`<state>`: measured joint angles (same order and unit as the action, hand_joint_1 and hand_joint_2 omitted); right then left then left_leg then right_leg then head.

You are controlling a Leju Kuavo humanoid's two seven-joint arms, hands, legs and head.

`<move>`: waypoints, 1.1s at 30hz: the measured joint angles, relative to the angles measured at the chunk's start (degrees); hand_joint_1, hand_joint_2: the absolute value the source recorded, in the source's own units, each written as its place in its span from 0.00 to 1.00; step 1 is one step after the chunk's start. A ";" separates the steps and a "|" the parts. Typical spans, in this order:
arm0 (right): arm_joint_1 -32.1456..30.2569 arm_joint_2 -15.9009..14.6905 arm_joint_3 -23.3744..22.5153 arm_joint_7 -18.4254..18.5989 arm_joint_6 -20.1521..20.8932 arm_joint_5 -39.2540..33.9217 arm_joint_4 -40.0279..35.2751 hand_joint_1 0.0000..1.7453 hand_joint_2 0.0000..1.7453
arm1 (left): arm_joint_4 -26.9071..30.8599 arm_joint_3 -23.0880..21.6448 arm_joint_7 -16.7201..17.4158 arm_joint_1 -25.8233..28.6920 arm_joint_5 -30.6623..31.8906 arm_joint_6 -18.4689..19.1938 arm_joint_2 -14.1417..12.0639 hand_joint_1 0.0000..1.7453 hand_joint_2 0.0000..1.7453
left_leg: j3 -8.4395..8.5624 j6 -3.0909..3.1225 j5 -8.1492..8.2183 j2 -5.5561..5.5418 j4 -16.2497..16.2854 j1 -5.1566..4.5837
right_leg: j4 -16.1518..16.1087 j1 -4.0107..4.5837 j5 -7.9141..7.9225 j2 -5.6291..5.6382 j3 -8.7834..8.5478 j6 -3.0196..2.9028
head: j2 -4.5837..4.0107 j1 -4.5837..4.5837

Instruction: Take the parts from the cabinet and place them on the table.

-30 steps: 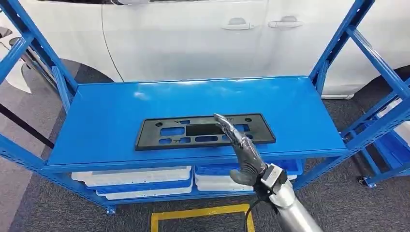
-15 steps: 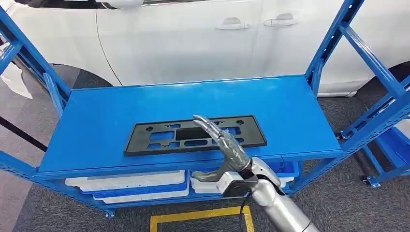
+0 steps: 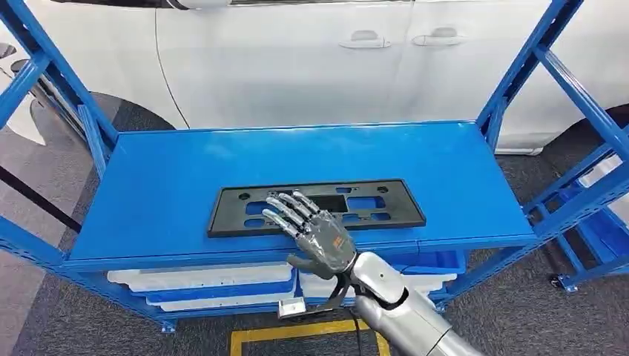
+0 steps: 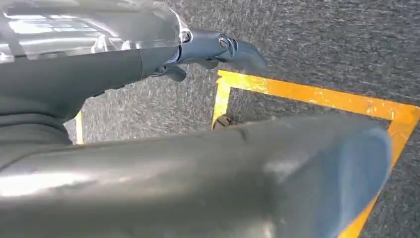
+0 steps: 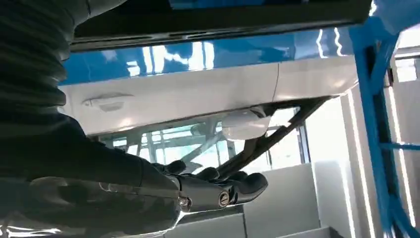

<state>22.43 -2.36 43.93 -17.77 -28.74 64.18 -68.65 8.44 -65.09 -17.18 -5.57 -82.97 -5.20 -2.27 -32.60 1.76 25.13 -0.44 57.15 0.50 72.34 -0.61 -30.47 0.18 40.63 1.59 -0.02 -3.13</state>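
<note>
You had a blue shelf of a steel rack in front of you, a white car parked just behind it and grey carpet with a yellow floor line below. White trays sat on the lower level. The black plastic part lay flat near the shelf's front edge. Your right hand hovered at that edge — fingers spread apart over the part's left-centre, gripping nothing. Your left hand hung over the carpet; you couldn't tell its fingers' state.

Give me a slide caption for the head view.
Right robot hand, fingers spread, above black plastic part on blue shelf.
</note>
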 joint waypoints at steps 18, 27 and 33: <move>6.38 6.64 5.18 4.59 -2.16 8.06 14.99 0.00 1.00 | -0.07 -0.28 0.00 -0.04 0.00 -0.04 -0.13 0.00 0.00 | -0.94 -3.30 -0.31 0.20 1.09 0.77 | -15.22 0.23 4.83 -0.11 -8.08 -2.25 | 0.00 0.00; 8.24 8.11 5.35 4.41 -1.96 7.51 19.52 0.00 1.00 | -0.07 -0.31 -0.11 -0.13 -0.02 -0.04 -0.13 0.00 0.00 | -0.86 -0.46 -0.33 0.12 0.36 0.49 | -1.01 0.16 -2.70 -0.07 -1.27 0.08 | 0.00 0.00; 9.80 9.83 5.44 6.14 -2.55 8.17 24.01 0.00 1.00 | -0.09 -0.44 -0.11 -0.07 -0.02 -0.02 -0.11 0.00 0.00 | -0.39 -0.70 -0.12 -0.04 0.42 0.29 | -13.04 0.44 5.76 -0.07 -6.50 -1.32 | 0.00 0.00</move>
<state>32.23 7.47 49.37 -11.63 -31.30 72.35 -44.64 8.35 -65.53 -17.29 -5.64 -82.99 -5.22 -2.38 -32.99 1.06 25.01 -0.47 57.57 0.79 59.29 -0.17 -24.71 0.10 34.13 0.27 -0.02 -3.13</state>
